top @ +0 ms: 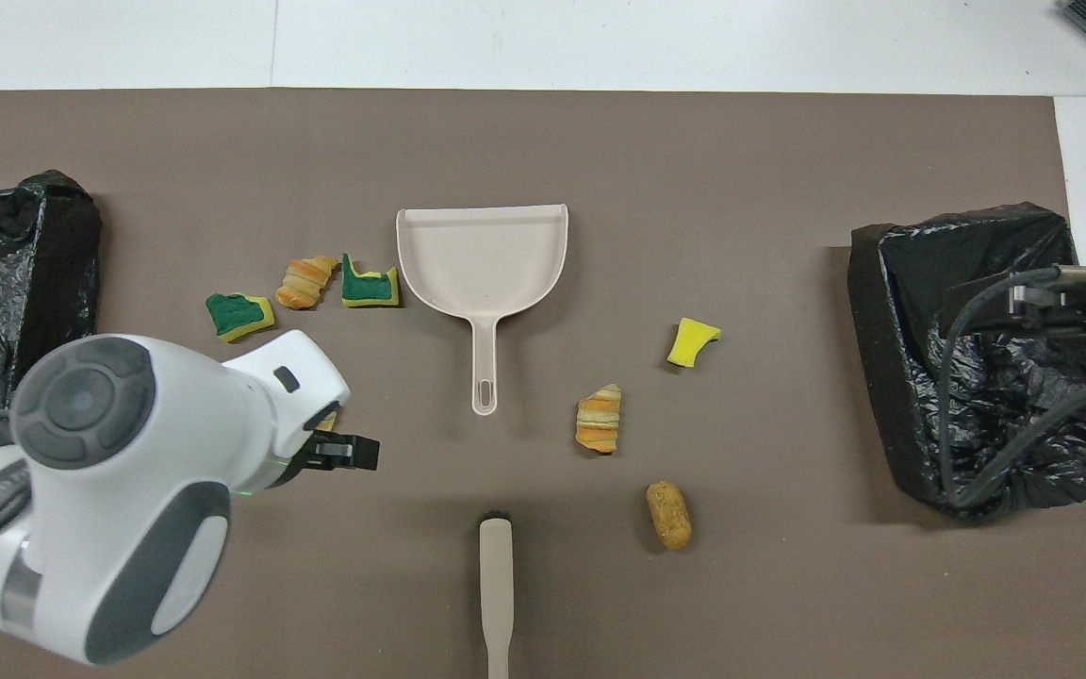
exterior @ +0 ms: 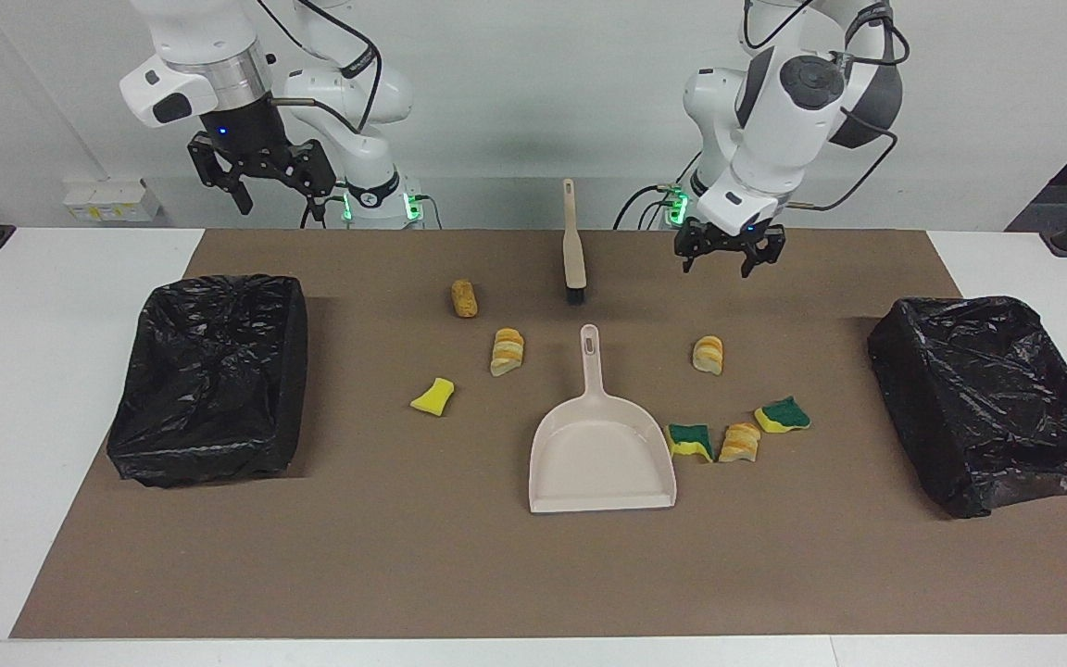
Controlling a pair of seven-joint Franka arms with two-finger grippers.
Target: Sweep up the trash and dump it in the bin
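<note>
Several trash chunks lie on the brown mat around the beige dustpan (exterior: pixel 600 449) (top: pixel 483 259). Toward the right arm's end lie a brown lump (exterior: pixel 464 298), a striped bread lump (exterior: pixel 507 351) and a yellow sponge bit (exterior: pixel 433 396). Toward the left arm's end lie a bread lump (exterior: pixel 708 355), two green-backed sponge bits (exterior: pixel 691 441) (exterior: pixel 782 416) and a bread lump (exterior: pixel 739 443) between them. The beige brush (exterior: pixel 573 250) (top: pixel 496 585) lies nearer the robots than the dustpan. My left gripper (exterior: pixel 729 261) (top: pixel 347 452) is open and empty, raised over the mat beside the brush. My right gripper (exterior: pixel 260 181) is open and empty and waits high.
A black-lined bin (exterior: pixel 288 371) (top: pixel 873 377) stands at the right arm's end of the mat. Another (exterior: pixel 899 371) (top: pixel 72 273) stands at the left arm's end. In the overhead view the left arm covers most of one bread lump.
</note>
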